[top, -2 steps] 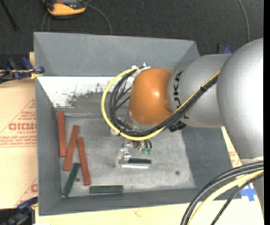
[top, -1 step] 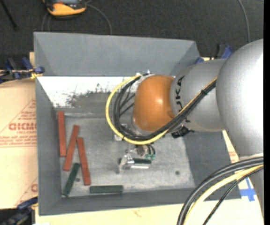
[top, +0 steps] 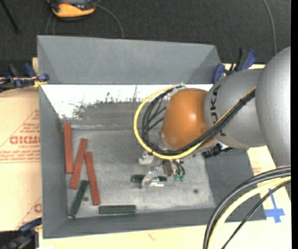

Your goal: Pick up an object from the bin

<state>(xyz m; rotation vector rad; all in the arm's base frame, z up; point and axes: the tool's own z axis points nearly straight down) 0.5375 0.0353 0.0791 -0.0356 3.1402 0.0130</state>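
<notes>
I'm working in a robotics lab: metal bin [top: 123, 61], dark carpet [top: 154, 14] along the top, orange handheld unit [top: 71, 3] upper left, cabled arm [top: 252, 108] right.

We see 3 red bars [top: 79, 163] close together at left — a slanted green bar [top: 79, 197] and a flat green bar [top: 117, 209] near their lower ends — plus an orange-and-black device [top: 71, 1] on dark carpet [top: 149, 14].

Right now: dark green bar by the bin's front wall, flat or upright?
Flat: the dark green bar lies lengthwise on the bin floor.

Small dark green piece [top: 137, 179], lying flat, centre of bin [top: 112, 144]
</notes>
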